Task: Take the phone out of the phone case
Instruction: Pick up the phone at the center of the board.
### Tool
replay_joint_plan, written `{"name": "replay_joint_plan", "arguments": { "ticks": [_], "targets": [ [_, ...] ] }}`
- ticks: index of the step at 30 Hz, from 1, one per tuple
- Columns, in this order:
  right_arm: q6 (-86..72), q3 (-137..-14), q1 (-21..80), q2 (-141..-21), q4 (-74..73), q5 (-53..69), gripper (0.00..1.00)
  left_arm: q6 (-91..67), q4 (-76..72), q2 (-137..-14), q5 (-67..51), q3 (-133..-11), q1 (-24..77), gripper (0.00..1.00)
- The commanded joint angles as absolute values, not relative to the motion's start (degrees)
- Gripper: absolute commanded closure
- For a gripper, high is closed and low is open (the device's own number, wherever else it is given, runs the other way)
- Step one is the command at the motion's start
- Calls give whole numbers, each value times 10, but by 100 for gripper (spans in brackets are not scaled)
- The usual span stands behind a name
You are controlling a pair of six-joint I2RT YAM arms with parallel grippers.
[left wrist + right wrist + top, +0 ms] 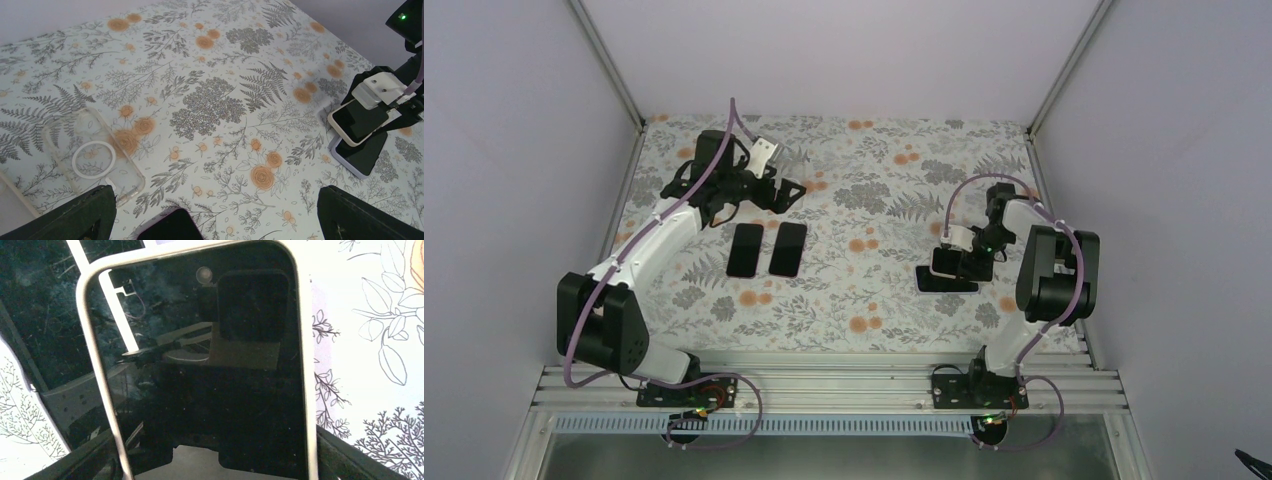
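A phone in a cream case [200,365] fills the right wrist view, screen up. My right gripper [210,462] is closing on it, its fingers [345,460] at the long edges. From above, that phone is tilted over a second dark phone in a lavender case [946,282]. The left wrist view shows both: the cream-cased phone [357,120] above the lavender-cased one [362,152]. My left gripper [782,190] hangs open at the far left with nothing in it, and in its own view [212,220] its fingers straddle cloth and part of a dark phone.
Two dark phones [746,250] [788,248] lie side by side just in front of the left gripper. An empty clear case [92,155] with a white ring lies on the floral cloth [215,105]. White walls and metal posts enclose the table.
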State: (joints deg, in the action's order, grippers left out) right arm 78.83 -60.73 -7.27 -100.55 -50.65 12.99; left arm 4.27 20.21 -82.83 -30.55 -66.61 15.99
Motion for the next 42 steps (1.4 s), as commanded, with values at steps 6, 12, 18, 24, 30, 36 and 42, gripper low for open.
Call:
{"name": "replay_joint_plan", "arguments": {
  "ticks": [6, 12, 18, 24, 30, 36, 42],
  "targets": [
    [794, -619, -77, -986, -495, 144, 34, 43, 192, -830, -313, -686, 160, 0],
    [776, -642, -76, -957, -503, 191, 40, 35, 192, -827, -311, -687, 160, 0],
    [726, -673, -63, -940, -506, 230, 42, 24, 185, -826, -327, -683, 159, 0],
    [624, -724, -12, -910, -497, 308, 42, -12, 162, -835, -388, -670, 159, 0],
    [522, -751, 69, -873, -450, 323, 41, -48, 145, -846, -449, -675, 159, 0],
    [418, -758, 149, -851, -378, 288, 41, -106, 91, -846, -526, -654, 159, 0],
    [342, -762, 220, -851, -325, 239, 41, -143, 66, -851, -545, -640, 159, 1]
  ]
}}
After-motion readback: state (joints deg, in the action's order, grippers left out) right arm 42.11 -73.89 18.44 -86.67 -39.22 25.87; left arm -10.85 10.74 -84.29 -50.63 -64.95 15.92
